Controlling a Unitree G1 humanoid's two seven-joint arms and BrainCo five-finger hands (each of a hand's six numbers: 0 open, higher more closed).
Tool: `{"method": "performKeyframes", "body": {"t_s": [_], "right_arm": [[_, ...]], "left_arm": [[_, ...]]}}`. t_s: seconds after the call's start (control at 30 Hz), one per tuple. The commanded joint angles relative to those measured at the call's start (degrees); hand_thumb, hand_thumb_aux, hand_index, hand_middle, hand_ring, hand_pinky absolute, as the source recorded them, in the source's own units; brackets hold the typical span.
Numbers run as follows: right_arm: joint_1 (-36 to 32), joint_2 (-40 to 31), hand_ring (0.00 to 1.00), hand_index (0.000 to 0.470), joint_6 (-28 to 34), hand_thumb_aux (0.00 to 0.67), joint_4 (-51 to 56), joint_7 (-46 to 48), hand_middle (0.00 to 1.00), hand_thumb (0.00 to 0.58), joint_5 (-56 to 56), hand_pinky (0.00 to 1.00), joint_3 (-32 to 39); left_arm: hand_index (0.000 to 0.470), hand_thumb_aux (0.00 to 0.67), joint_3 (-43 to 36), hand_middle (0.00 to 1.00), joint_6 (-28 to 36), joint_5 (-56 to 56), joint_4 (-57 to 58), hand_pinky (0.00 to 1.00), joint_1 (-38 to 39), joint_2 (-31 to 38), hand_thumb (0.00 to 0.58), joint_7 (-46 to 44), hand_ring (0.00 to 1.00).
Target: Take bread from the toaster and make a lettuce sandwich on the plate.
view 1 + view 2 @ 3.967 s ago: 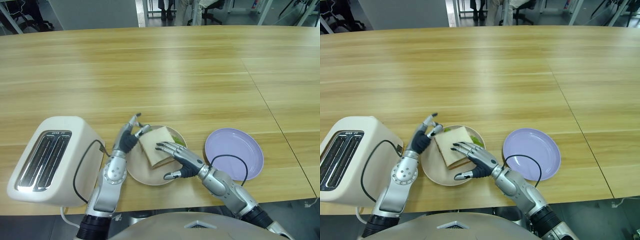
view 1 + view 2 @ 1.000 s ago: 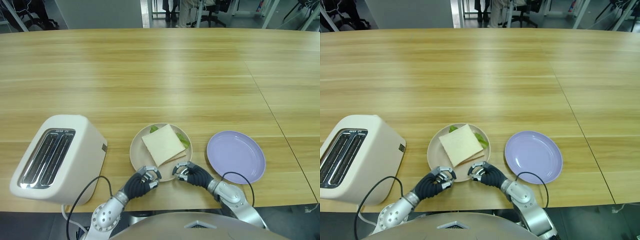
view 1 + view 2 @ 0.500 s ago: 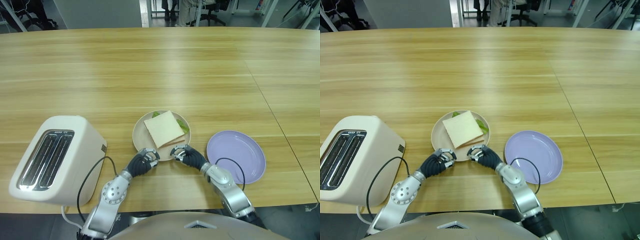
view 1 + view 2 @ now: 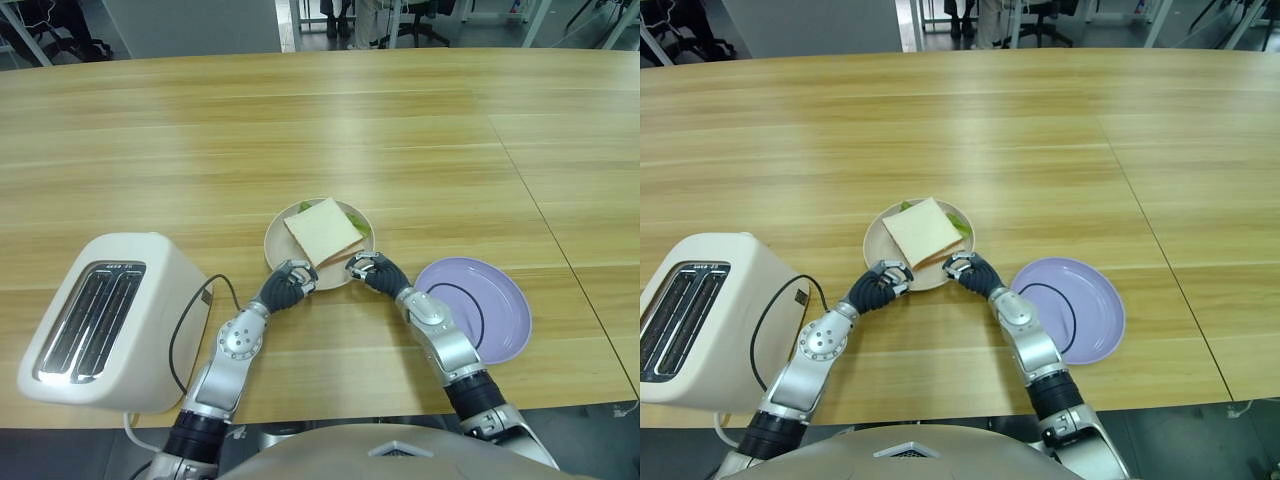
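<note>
1. Fingers of the left hand (image 4: 285, 287) are clenched on the near-left rim of the beige round plate (image 4: 271, 242), just below the frame's centre. The right hand (image 4: 368, 270) has its fingers clenched on the near-right rim. Whether they truly pinch the rim or only press on it is hard to tell.
2. Between the hands and just beyond them, the sandwich lies on that plate. A white bread slice (image 4: 325, 229) is on top, and green lettuce (image 4: 359, 224) peeks out at its right and far edges.
3. The sandwich looks assembled, so the step in hand seems to be sliding the plate forward across the wooden counter (image 4: 300, 120).
4. Doing it well likely means moving both hands evenly so the plate does not turn. The plate should stay flat on the counter so the top slice does not slide on the lettuce, and both hands should let go together.
5. The lilac round plate (image 4: 515, 312) sits just beside the right forearm at lower right, with a black cable (image 4: 455, 285) looped over it. Drawing that arm back calls for care not to drag the plate.
6. The cream two-slot toaster (image 4: 110, 310) at lower left stands well apart from the plate.
7. The left eye view has the toaster whole, with both slots. The right eye view cuts its left end at the frame edge and gives more counter right of the lilac plate.
</note>
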Motion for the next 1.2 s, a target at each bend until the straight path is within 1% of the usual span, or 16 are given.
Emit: {"method": "performKeyframes", "body": {"t_s": [0.03, 0.43, 0.57, 0.67, 0.7, 0.73, 0.77, 0.8, 0.83, 0.87, 0.9, 0.93, 0.97, 1.0, 1.1, 1.2], "right_arm": [[-2.45, 1.03, 1.00, 0.460, -1.48, 0.670, 4.03, -1.10, 1.00, 0.580, -0.49, 1.00, -1.33], [-5.95, 2.59, 1.00, 0.460, -4.32, 0.670, 9.02, -1.84, 1.00, 0.580, -0.82, 1.00, -3.08], [-4.70, 3.13, 1.00, 0.460, -4.08, 0.670, 7.10, -2.39, 1.00, 0.580, -0.41, 1.00, -3.83], [-1.12, 3.53, 1.00, 0.460, -2.83, 0.670, 1.64, -3.54, 1.00, 0.580, -0.15, 1.00, -4.27], [0.40, 3.60, 0.82, 0.460, -2.16, 0.670, -0.61, -3.90, 0.82, 0.580, -0.08, 0.82, -4.36], [1.97, 3.58, 0.82, 0.460, -1.79, 0.670, -2.87, -4.36, 0.82, 0.580, -0.17, 0.82, -4.43], [3.53, 3.46, 0.00, 0.460, -1.49, 0.670, -5.26, -4.81, 0.00, 0.580, -0.46, 0.00, -4.40], [5.03, 3.41, 0.00, 0.460, -0.80, 0.670, -7.78, -4.89, 0.00, 0.580, -0.42, 0.00, -4.41], [6.53, 3.53, 0.00, 0.285, 0.28, 0.415, -10.53, -4.91, 0.00, 0.496, 0.04, 0.00, -4.63], [7.90, 3.58, 0.00, 0.115, 1.48, 0.168, -13.25, -4.96, 0.00, 0.255, 0.46, 0.00, -4.94], [8.96, 3.50, 0.00, 0.115, 2.44, 0.168, -15.69, -4.81, 0.00, 0.255, 0.85, 0.00, -5.16], [9.87, 3.46, 0.00, 0.000, 3.32, 0.000, -17.86, -4.74, 0.00, 0.000, 1.18, 0.00, -5.40], [10.56, 3.39, 0.00, 0.000, 4.11, 0.000, -19.78, -4.73, 0.00, 0.000, 1.39, 0.00, -5.64], [10.98, 3.27, 0.00, 0.000, 4.80, 0.000, -21.39, -4.50, 0.00, 0.000, 1.59, 0.00, -5.73], [12.50, 2.77, 0.00, 0.000, 6.18, 0.000, -25.98, -4.42, 0.00, 0.000, 1.66, 0.00, -5.86], [15.19, 1.85, 0.00, 0.000, 4.94, 0.000, -30.98, -5.18, 0.00, 0.000, 1.19, 0.00, -6.28]], "left_arm": [[0.460, 0.670, 0.36, 1.00, -0.28, -0.14, 3.69, 1.00, -2.18, -0.67, 0.580, 0.78, 1.00], [0.460, 0.670, 0.99, 1.00, -2.63, -0.38, 8.55, 1.00, -4.82, -1.54, 0.580, 2.55, 1.00], [0.460, 0.670, 1.24, 1.00, -3.47, -0.98, 7.71, 1.00, -3.74, -1.69, 0.580, 2.71, 1.00], [0.460, 0.670, 0.74, 1.00, -4.22, -1.09, 4.95, 1.00, -1.43, -1.79, 0.580, 2.50, 1.00], [0.460, 0.670, 0.65, 1.00, -4.74, -1.28, 3.70, 1.00, -0.31, -1.87, 0.580, 2.43, 1.00], [0.460, 0.670, 0.61, 1.00, -5.27, -1.50, 2.28, 1.00, 0.88, -1.99, 0.580, 2.37, 1.00], [0.438, 0.638, 0.79, 1.00, -5.91, -1.90, 0.82, 1.00, 2.08, -2.29, 0.579, 2.55, 1.00], [0.438, 0.638, 1.13, 1.00, -6.05, -2.93, -0.70, 1.00, 3.33, -2.83, 0.579, 2.41, 1.00], [0.316, 0.460, 1.32, 1.00, -6.36, -3.65, -2.28, 1.00, 4.57, -3.20, 0.523, 2.34, 1.00], [0.267, 0.389, 1.56, 0.83, -6.86, -4.32, -3.80, 0.83, 5.83, -3.64, 0.478, 2.45, 0.83], [0.267, 0.389, 1.84, 0.83, -6.53, -5.45, -5.32, 0.83, 7.08, -4.31, 0.478, 2.36, 0.83], [0.096, 0.139, 1.95, 0.38, -6.25, -6.38, -6.66, 0.38, 8.17, -4.81, 0.216, 2.14, 0.38], [0.096, 0.139, 1.98, 0.38, -6.61, -6.98, -7.97, 0.38, 9.30, -5.24, 0.216, 2.16, 0.38], [0.000, 0.000, 2.16, 0.00, -6.62, -7.61, -9.40, 0.00, 10.51, -5.87, 0.000, 2.47, 0.00], [0.000, 0.000, 2.38, 0.00, -7.08, -8.30, -14.75, 0.00, 14.60, -7.55, 0.000, 3.98, 0.00], [0.000, 0.000, 3.43, 0.00, -8.92, -7.65, -20.38, 0.00, 18.76, -9.72, 0.000, 7.15, 0.00]]}}
